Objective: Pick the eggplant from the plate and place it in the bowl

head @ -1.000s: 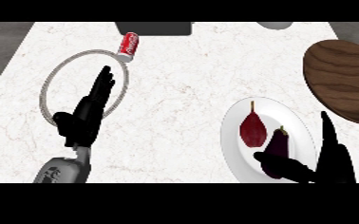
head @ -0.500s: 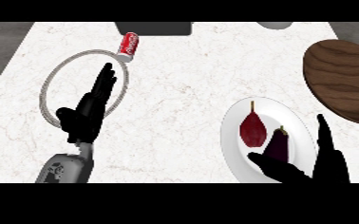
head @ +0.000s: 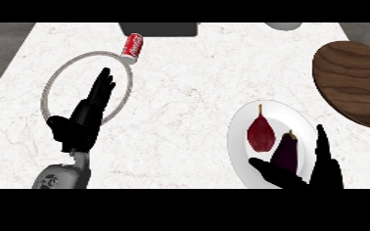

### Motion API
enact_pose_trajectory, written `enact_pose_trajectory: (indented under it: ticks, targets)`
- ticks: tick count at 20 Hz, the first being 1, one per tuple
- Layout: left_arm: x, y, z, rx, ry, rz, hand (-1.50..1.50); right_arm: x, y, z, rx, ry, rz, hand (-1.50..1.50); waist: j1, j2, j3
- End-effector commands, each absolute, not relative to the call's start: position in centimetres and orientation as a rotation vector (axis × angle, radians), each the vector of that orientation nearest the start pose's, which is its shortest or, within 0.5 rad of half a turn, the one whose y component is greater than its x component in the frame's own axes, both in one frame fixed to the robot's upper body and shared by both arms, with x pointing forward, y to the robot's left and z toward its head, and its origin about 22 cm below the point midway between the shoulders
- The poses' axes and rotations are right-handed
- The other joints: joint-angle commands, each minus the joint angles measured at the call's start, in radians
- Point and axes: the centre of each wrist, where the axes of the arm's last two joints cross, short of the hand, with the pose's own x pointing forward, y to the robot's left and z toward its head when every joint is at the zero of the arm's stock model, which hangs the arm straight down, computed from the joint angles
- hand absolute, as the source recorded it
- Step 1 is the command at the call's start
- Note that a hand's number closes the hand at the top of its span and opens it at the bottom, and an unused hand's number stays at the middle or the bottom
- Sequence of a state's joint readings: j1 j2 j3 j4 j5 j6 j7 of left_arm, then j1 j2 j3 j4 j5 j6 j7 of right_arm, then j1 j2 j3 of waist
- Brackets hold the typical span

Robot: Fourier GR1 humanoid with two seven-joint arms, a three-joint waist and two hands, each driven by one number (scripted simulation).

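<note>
Moved: right hand (head: 312, 175) edged in, thumb under eggplant (head: 287, 151), fingers spread, not yet gripping
Left hand (head: 85, 116): open, resting
Desk (head: 195, 93): white marble, wooden bowl (head: 347, 85) at right edge

Counter (head: 195, 83) layout: a plate (head: 242, 142) lies at near right, carrying an eggplant (head: 287, 151) on its right and a pear-shaped fruit (head: 260, 133) just left of it. A wooden bowl (head: 347, 85) lies at the right edge, farther than the plate. A ring (head: 51, 80) lies at left, with a can (head: 133, 45) touching its far rim. The right hand (head: 303, 176) overlaps the plate's near edge; the left hand (head: 85, 115) overlaps the ring.
</note>
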State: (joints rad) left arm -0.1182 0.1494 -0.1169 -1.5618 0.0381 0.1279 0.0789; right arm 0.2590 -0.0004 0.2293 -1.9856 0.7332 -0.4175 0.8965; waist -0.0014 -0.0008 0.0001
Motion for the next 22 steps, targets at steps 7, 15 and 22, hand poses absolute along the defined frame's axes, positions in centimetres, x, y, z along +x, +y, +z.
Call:
enact_pose_trajectory:
  ticks: [7, 15, 22]
  targets:
    - [27.0, 22.8, 3.1, 0.071, -1.607, -0.114, 0.00, 19.2, -21.4, -0.2, -0.776, -0.960, -0.152, -1.50, 0.001, 0.001, 0.000]
    - [27.9, 21.5, 3.3, 0.088, -1.578, -0.108, 0.00, 18.3, -21.7, -1.2, -0.848, -0.795, -0.038, -1.50, -0.001, 0.001, 0.000]
    - [26.5, 22.9, 3.2, 0.074, -1.588, -0.128, 0.00, 20.2, -22.9, -1.0, -0.752, -0.879, 0.108, 1.50, 0.006, 0.000, 0.000]
